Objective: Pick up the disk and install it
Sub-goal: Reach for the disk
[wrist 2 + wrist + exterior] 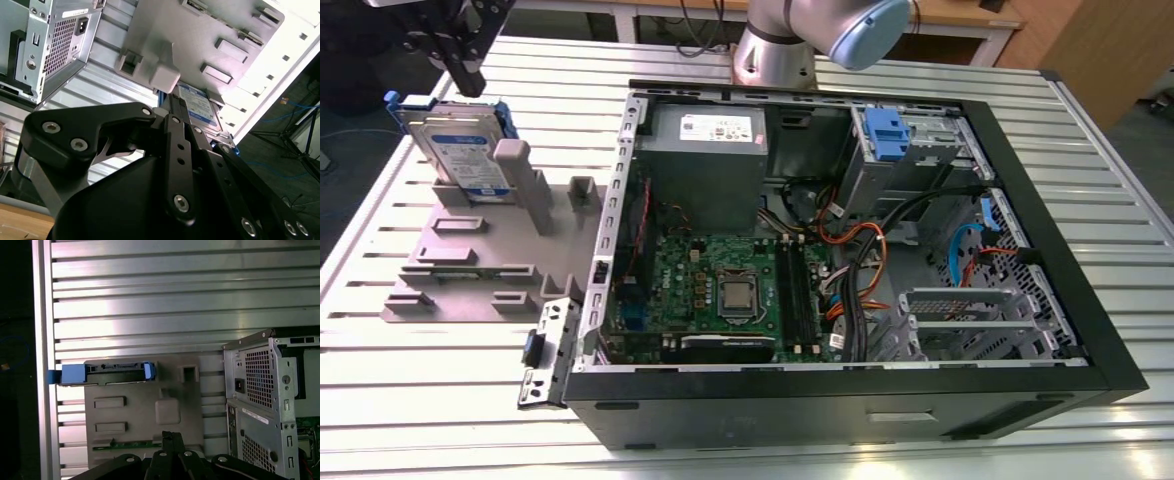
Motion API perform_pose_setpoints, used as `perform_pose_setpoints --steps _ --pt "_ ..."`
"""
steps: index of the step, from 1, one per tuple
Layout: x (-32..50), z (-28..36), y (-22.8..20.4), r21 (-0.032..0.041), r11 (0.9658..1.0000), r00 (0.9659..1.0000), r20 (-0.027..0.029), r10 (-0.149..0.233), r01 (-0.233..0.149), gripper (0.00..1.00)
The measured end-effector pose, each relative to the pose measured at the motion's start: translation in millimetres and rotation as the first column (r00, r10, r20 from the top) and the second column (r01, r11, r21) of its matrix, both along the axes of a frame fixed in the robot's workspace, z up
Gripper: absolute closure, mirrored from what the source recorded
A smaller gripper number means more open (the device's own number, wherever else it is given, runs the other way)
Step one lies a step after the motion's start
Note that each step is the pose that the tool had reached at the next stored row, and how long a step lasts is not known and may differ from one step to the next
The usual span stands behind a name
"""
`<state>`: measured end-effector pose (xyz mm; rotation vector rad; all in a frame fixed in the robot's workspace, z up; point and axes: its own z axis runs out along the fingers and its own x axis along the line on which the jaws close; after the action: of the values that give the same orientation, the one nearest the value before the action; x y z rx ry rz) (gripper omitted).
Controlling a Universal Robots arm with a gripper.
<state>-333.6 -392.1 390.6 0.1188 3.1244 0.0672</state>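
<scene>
- I'm seeing the gripper (467, 85) hovering just above the disk (460, 150), jaws pressed together with nothing between them.
- The disk is standing on edge in the grey fixture (467, 265).
- The fixture is sitting on the slatted table (400, 400), to the exterior view's left of the open computer case (1047, 250).

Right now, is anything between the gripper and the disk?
Nothing visible. In the exterior view the gripper hangs right above the top edge of the disk, which stands upright in the grey holder. The holder's post stands beside the disk, not over it. Contact cannot be told.
</scene>
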Motion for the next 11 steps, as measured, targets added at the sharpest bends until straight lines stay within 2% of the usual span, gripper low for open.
perform_pose_setpoints --steps 11 --pt "-4.5 0.0 0.0 0.0 1.0 1.0 0.0 0.0 0.0 0.89"
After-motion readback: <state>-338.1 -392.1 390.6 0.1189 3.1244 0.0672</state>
